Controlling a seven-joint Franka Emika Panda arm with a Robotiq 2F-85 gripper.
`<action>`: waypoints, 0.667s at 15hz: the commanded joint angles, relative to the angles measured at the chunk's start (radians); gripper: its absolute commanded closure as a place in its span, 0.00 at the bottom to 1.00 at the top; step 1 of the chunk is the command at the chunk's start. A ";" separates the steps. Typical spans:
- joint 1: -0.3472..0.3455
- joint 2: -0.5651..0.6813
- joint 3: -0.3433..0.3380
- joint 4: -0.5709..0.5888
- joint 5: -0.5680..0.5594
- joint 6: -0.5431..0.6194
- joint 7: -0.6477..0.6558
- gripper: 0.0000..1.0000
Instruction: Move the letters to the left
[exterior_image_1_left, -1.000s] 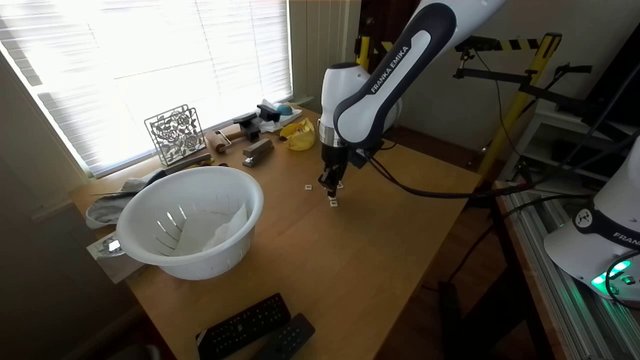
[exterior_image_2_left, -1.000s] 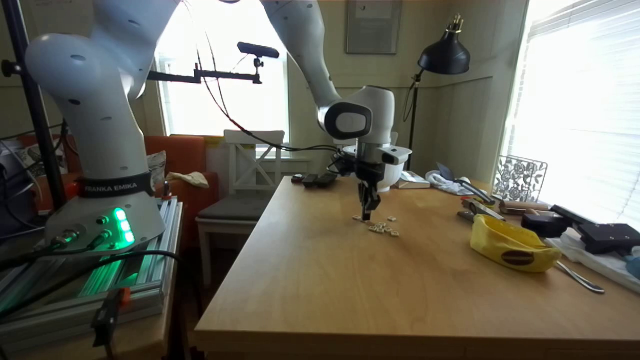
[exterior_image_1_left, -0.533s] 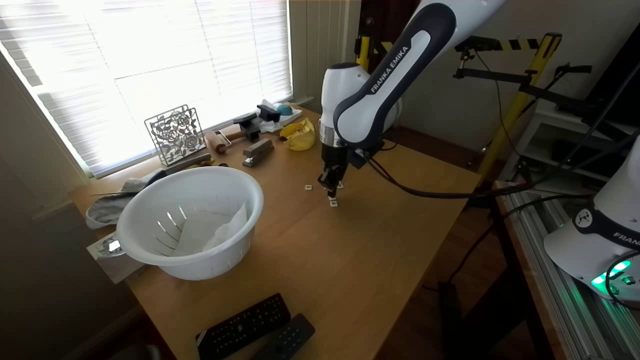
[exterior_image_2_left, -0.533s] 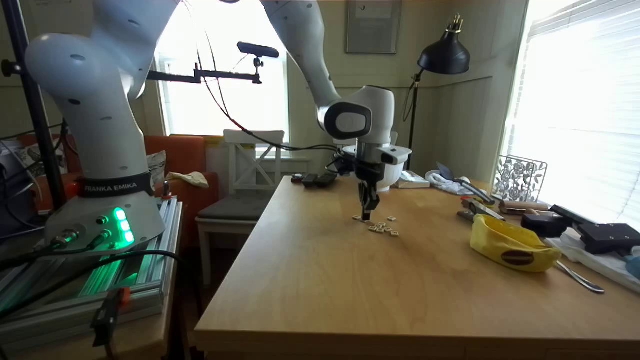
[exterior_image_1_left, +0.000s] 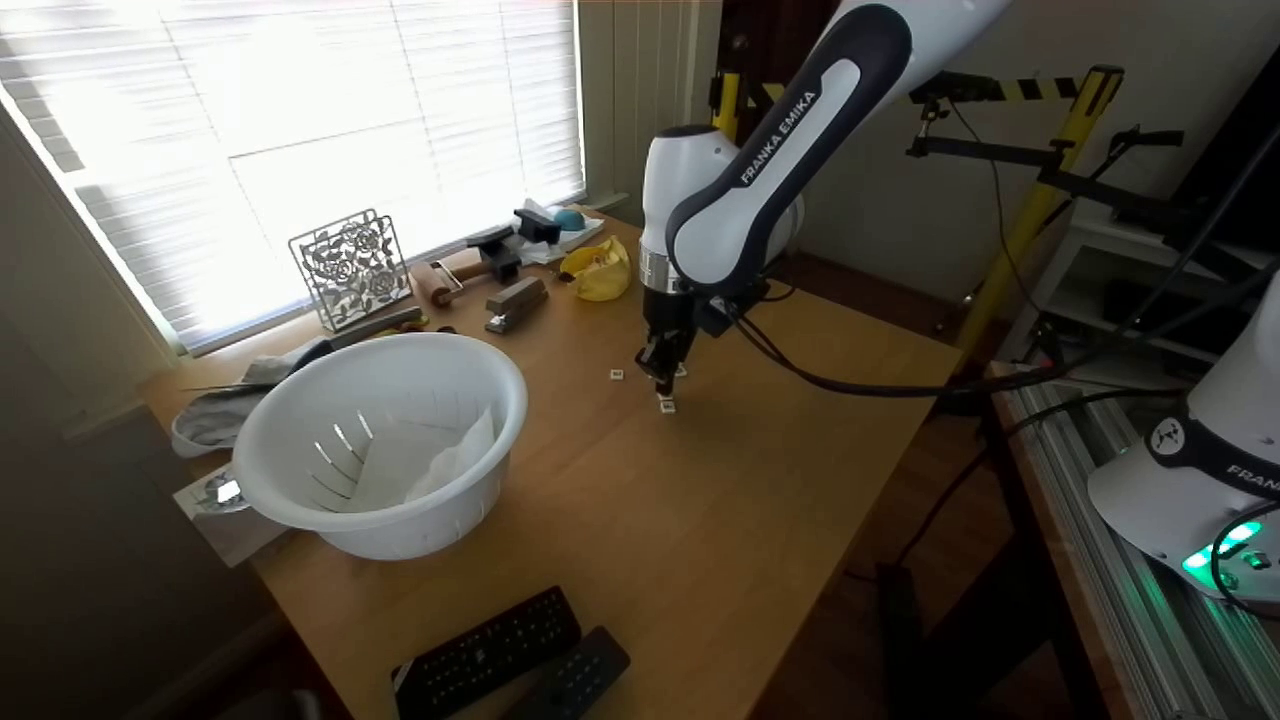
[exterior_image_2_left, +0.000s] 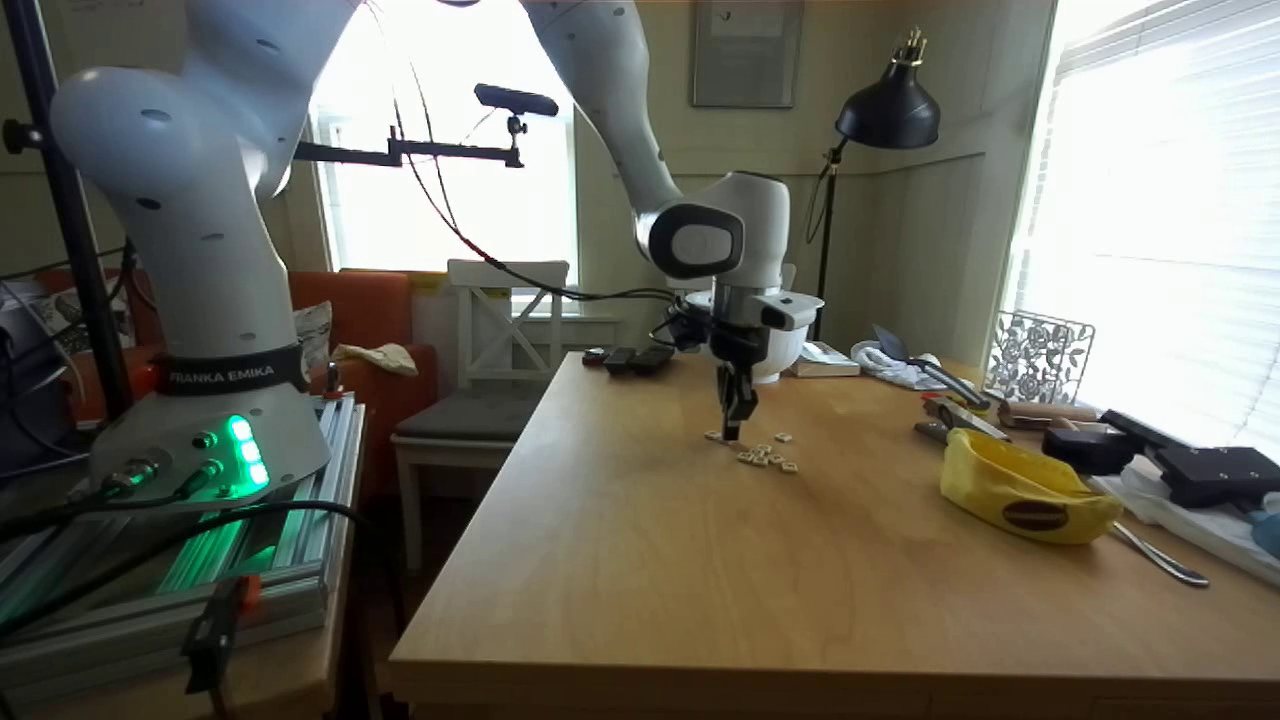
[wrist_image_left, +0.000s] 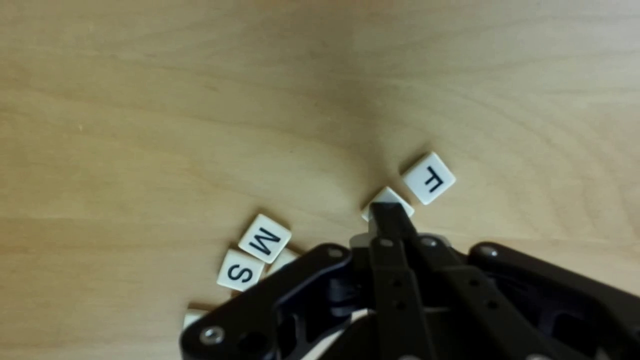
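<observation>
The letters are small whitish square tiles on the wooden table. In the wrist view an F tile (wrist_image_left: 430, 178) lies right of the fingertips, with an M tile (wrist_image_left: 265, 238) and an S tile (wrist_image_left: 241, 270) at the lower left. My gripper (wrist_image_left: 395, 216) is shut, its fingertips together over another tile (wrist_image_left: 387, 196), whose face they partly hide. Whether they touch it I cannot tell. In an exterior view the gripper (exterior_image_2_left: 732, 432) points down at the table beside the tile cluster (exterior_image_2_left: 762, 457). In an exterior view the gripper (exterior_image_1_left: 663, 385) hides part of the letters; one tile (exterior_image_1_left: 617, 375) lies apart.
A large white bowl (exterior_image_1_left: 400, 535) stands on the table, with black remotes (exterior_image_1_left: 490, 650) near it. A yellow object (exterior_image_2_left: 1010, 490), a stapler (exterior_image_1_left: 516, 303), a rolling pin (exterior_image_1_left: 432, 285) and a patterned wire holder (exterior_image_1_left: 350, 268) lie along the window side.
My gripper has shifted only very slightly and stays low over the letters. The tiles look to be in the same places.
</observation>
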 joint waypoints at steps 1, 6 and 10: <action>-0.001 0.031 0.011 -0.003 0.029 -0.024 0.006 1.00; -0.003 0.032 0.011 0.000 0.031 -0.033 0.006 1.00; 0.000 0.035 0.008 0.004 0.031 -0.030 0.012 1.00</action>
